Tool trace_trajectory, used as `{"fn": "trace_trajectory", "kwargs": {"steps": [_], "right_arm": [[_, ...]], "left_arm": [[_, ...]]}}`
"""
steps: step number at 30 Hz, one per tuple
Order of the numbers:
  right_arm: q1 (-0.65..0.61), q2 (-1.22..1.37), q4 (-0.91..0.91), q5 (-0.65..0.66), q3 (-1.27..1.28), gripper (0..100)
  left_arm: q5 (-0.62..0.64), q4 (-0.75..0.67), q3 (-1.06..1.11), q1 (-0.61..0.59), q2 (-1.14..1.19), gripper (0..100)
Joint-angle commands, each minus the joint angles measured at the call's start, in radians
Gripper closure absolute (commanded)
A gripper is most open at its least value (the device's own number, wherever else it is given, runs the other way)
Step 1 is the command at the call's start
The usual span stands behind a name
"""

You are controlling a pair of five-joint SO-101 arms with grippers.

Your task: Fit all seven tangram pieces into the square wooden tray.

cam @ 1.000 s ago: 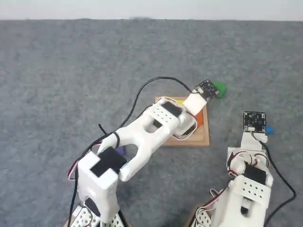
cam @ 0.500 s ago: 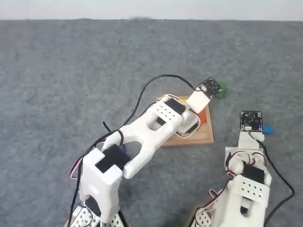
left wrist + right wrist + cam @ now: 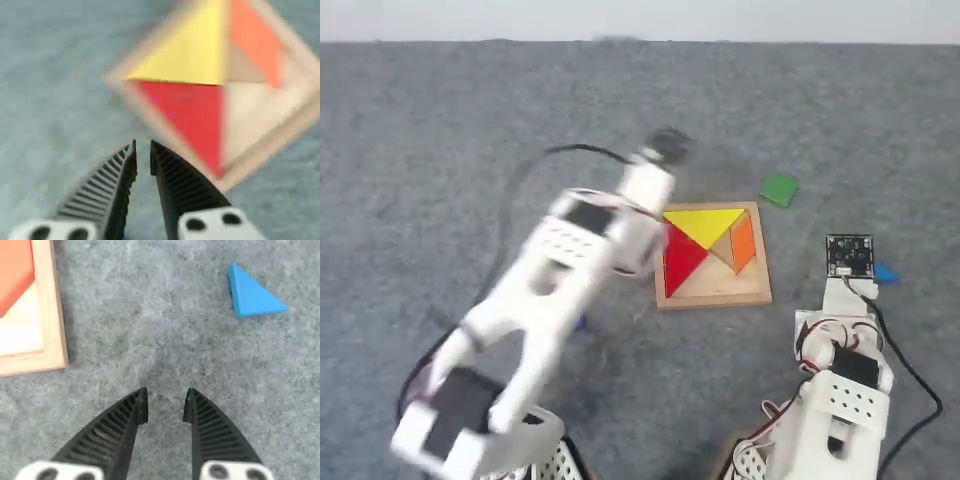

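Note:
The square wooden tray [image 3: 714, 293] lies mid-table holding a yellow triangle [image 3: 704, 224], a red triangle [image 3: 681, 259] and an orange piece [image 3: 744, 243]; part of its floor is bare. My left arm [image 3: 582, 240] stands just left of the tray. In the left wrist view my left gripper [image 3: 143, 146] is shut and empty, its tips beside the tray's edge near the red triangle [image 3: 192, 107]. My right gripper [image 3: 165, 402] hangs open over bare mat, between the tray's corner [image 3: 52, 320] and a blue triangle [image 3: 252, 295].
A green piece [image 3: 779, 189] lies on the mat beyond the tray's far right corner. The blue triangle [image 3: 887, 272] lies right of the right arm's wrist. A purple piece [image 3: 579, 322] peeks out beside the left arm. Grey mat covers the table.
My left arm has swung off the tray toward the left, uncovering the yellow and red triangles. The tray slid slightly right. The right arm has barely moved.

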Motion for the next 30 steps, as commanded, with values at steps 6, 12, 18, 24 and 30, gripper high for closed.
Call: {"fn": "trace_trajectory", "kwargs": {"steps": [6,12,18,24,30], "right_arm": [[-0.01,-0.021,-0.022,0.017,-0.002,86.2],[-0.008,-0.013,-0.021,0.028,-0.014,85.9],[-0.044,0.067,0.105,0.072,-0.226,85.9],[-0.225,0.429,0.214,0.158,-0.674,85.8],[-0.305,0.94,0.381,0.204,-1.203,74.7]], "left_arm": [[0.064,0.196,0.153,-0.342,-0.18,86],[0.153,0.089,0.185,-0.351,-0.181,81],[0.206,-0.152,0.308,-0.476,-0.18,80],[0.137,-0.275,0.325,-0.621,-0.172,80],[0.137,-0.275,0.26,-0.66,-0.057,80]]}}
